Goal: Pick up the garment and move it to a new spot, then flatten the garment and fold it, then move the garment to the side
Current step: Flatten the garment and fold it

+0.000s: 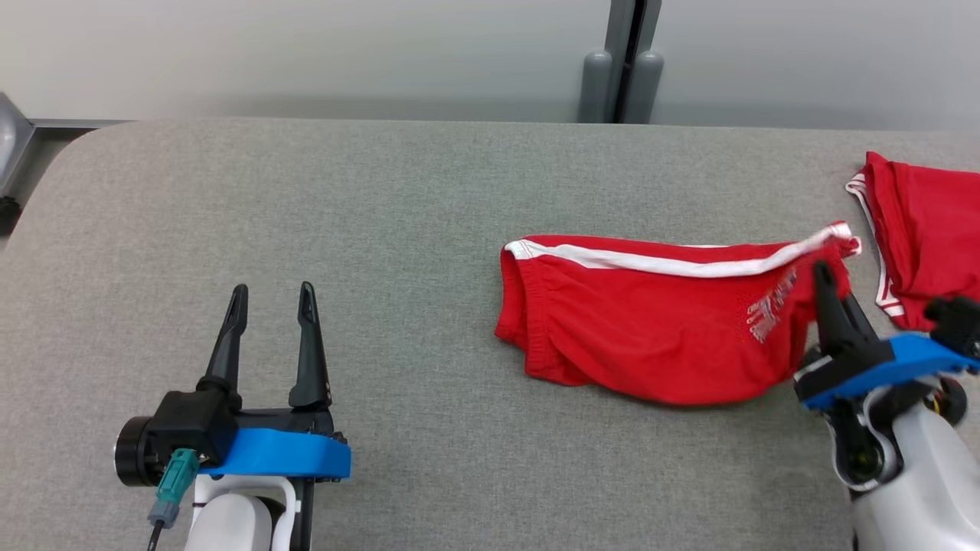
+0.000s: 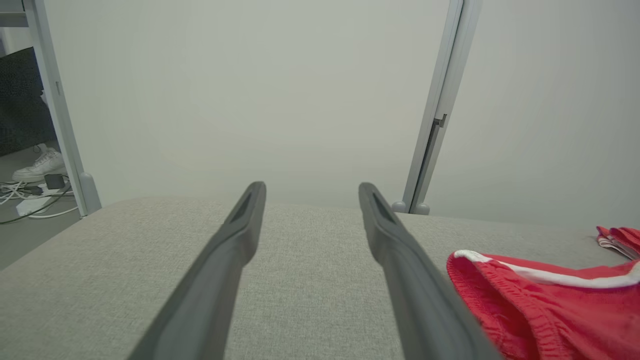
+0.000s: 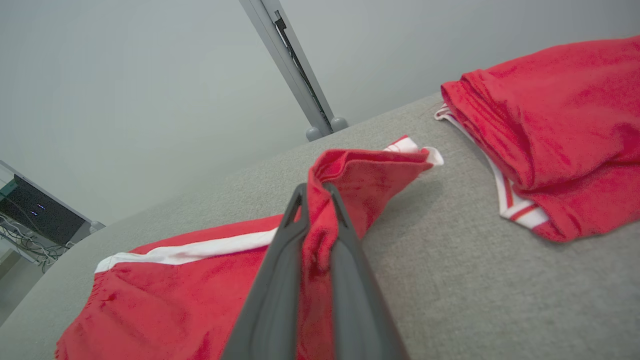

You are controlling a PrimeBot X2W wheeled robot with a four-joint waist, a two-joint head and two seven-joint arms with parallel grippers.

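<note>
Dark right hand (image 3: 315,191) pinches crumpled red garment (image 1: 651,321).

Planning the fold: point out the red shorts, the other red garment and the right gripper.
red shorts (image 1: 643,337), head view, middle of the cloth
other red garment (image 1: 930,222), head view, middle of the cloth
right gripper (image 3: 315,194), right wrist view, between its fingertips
</note>
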